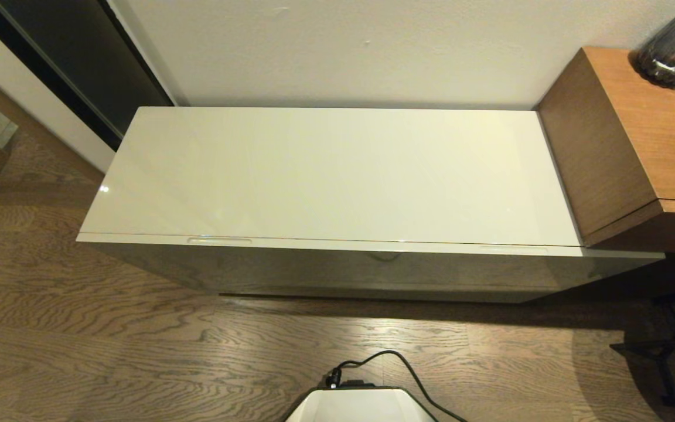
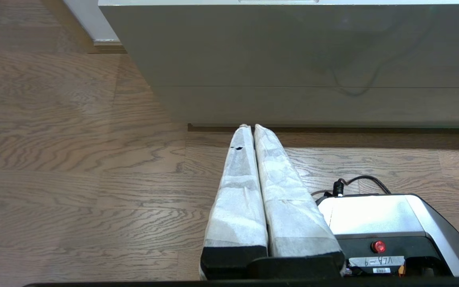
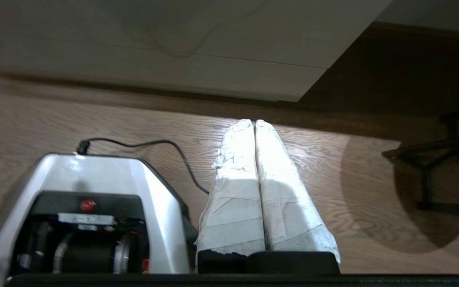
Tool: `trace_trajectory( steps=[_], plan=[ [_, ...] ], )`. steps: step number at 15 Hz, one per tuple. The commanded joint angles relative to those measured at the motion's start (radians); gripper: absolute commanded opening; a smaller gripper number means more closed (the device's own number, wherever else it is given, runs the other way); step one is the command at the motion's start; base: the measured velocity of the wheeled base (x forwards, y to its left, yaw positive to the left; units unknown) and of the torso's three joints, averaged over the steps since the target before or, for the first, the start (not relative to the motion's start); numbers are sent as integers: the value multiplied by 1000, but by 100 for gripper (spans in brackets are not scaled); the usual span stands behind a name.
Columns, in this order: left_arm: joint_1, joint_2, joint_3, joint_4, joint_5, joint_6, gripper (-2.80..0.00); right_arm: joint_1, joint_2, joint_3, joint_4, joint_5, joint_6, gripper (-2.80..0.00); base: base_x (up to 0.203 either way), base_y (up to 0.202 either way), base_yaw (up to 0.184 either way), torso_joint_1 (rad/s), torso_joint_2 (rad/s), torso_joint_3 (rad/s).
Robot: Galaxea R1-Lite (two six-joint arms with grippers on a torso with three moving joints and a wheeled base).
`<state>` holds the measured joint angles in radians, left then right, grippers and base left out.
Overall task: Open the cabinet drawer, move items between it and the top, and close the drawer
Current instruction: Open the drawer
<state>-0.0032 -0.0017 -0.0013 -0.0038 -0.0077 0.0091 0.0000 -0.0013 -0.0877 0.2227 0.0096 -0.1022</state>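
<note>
The cabinet drawer [image 1: 372,269] is shown fully shut, its plain grey-beige front flush under the front edge of the top [image 1: 326,176], which is seen as a long glossy cream slab with nothing resting on it. No packet, tape roll or soft pack is visible in any view; the items are judged to lie inside the drawer, though this cannot be confirmed. A taller wooden unit [image 1: 624,135] is seen against the cabinet's right end, with a dark glass vase [image 1: 674,50] on it. The wood floor [image 1: 109,351] is seen ahead of both grippers, and the robot's white base [image 1: 361,407] with its black cable [image 1: 402,366] lies between them.

The left gripper [image 2: 249,127] is held high, well above the floor, with the drawer front ahead of its tips; its two wrapped fingers [image 2: 239,187] are pressed together with nothing between them. The right gripper [image 3: 251,121] is held likewise, tips pointing at the cabinet's lower right corner, fingers [image 3: 277,187] closed and empty.

The task is judged not yet begun. No handle is seen on the front, only two shallow recesses [image 1: 219,240] at the top edge. Risk is expected there: closed, padded jaws may slip off the glossy lip, or a pull at one end of so long a drawer may skew and jam it. An upward approach may also strike the overhanging slab.
</note>
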Motion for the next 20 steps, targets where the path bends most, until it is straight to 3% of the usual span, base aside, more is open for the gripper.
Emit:
trace_trajectory(
  steps=[1,12,16,18,20],
  plan=[
    [0,3,0,-1,0,0,-280,0,-1,-1,1,2,-8,-280,0,0,0,0,0,0],
    [0,2,0,-1,0,-1,-280,0,40,-37,-2,21,-3,-280,0,0,0,0,0,0],
    [0,3,0,-1,0,-2,-280,1,411,-453,18,18,217,-280,0,0,0,0,0,0],
    [0,3,0,-1,0,-3,-280,6,664,-654,60,32,268,-280,0,0,0,0,0,0],
    [0,2,0,-1,0,-1,-280,10,870,-745,113,54,285,-280,0,0,0,0,0,0]
  ],
)
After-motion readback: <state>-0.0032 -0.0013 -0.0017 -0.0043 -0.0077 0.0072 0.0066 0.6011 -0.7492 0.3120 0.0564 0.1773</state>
